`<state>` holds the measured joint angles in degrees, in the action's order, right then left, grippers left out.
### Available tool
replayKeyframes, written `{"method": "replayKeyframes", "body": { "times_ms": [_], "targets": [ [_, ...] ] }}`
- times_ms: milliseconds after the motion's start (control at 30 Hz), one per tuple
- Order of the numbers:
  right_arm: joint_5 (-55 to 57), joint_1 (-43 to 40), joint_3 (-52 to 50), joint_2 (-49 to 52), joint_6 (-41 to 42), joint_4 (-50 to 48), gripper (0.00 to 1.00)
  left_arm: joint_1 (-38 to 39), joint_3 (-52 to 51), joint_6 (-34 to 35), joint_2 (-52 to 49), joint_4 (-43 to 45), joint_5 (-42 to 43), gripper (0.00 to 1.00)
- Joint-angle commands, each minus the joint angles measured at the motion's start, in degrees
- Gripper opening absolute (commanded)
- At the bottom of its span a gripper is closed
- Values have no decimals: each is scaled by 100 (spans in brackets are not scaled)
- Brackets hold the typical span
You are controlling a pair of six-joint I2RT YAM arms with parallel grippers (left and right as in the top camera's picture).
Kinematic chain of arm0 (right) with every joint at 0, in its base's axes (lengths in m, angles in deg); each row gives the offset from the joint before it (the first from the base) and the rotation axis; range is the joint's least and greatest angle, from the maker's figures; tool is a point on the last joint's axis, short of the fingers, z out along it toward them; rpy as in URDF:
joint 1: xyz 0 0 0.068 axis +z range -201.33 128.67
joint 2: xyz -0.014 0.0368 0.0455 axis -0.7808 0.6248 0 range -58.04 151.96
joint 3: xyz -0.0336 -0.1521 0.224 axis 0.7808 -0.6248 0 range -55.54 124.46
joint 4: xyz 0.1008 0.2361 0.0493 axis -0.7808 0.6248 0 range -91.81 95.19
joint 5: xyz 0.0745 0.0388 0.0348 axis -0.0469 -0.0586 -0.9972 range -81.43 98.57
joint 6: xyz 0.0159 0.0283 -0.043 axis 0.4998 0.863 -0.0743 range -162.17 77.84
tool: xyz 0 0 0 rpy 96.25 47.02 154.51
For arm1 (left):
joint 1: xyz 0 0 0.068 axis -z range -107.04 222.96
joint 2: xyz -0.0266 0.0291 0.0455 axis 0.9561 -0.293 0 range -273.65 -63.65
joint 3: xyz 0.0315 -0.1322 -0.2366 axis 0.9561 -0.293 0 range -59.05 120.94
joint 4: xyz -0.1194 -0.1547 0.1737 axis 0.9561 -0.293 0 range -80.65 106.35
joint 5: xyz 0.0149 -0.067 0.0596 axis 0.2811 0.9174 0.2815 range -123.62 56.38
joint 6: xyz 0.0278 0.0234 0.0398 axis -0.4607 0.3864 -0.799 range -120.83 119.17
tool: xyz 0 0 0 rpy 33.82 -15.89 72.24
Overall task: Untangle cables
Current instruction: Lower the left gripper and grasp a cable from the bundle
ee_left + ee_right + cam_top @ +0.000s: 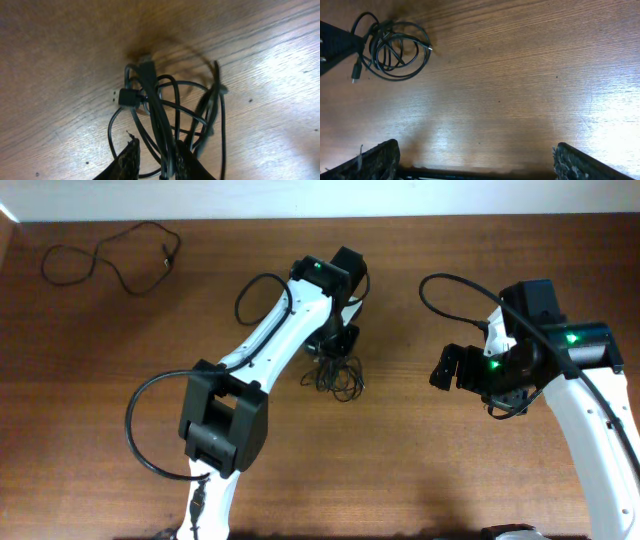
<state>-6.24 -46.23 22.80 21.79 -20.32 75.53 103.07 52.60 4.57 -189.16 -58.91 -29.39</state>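
Observation:
The cables are a small black tangled bundle (336,373) at the table's middle, with plug ends showing in the left wrist view (150,100). My left gripper (335,343) sits right over the bundle, and its fingers (159,161) are closed around several strands. The bundle's shadow falls offset on the wood, so it looks slightly raised. My right gripper (448,367) is open and empty to the right of the bundle (392,50), its fingers (477,162) spread wide over bare wood. One separate wavy black cable (105,258) lies at the far left of the table.
The wooden table (460,470) carries both arms. Thick black robot wires (450,290) loop beside the left arm (140,430) and the right arm. The table's back edge runs along the top (500,220).

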Motion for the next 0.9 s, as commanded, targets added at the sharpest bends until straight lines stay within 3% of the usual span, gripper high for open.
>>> {"method": "replayKeyframes", "body": {
  "times_ms": [0,33,133,300,600,867],
  "targets": [
    [26,-26,68,26,-44,-17,99,0,-175,-11,-37,118,-61,24],
    [26,-26,68,26,-44,-20,99,0,-175,-11,-37,144,-61,22],
    [26,-26,68,26,-44,-17,99,2,-173,-13,-37,210,-61,0],
    [-37,-24,68,26,-42,-46,99,2,470,-13,-35,-173,118,0],
    [-597,-24,68,26,-42,-286,99,0,2251,-656,-35,-970,2763,0],
    [-898,-24,68,37,-39,-671,99,0,2356,-898,-35,-1117,4144,0]
  ]
}}
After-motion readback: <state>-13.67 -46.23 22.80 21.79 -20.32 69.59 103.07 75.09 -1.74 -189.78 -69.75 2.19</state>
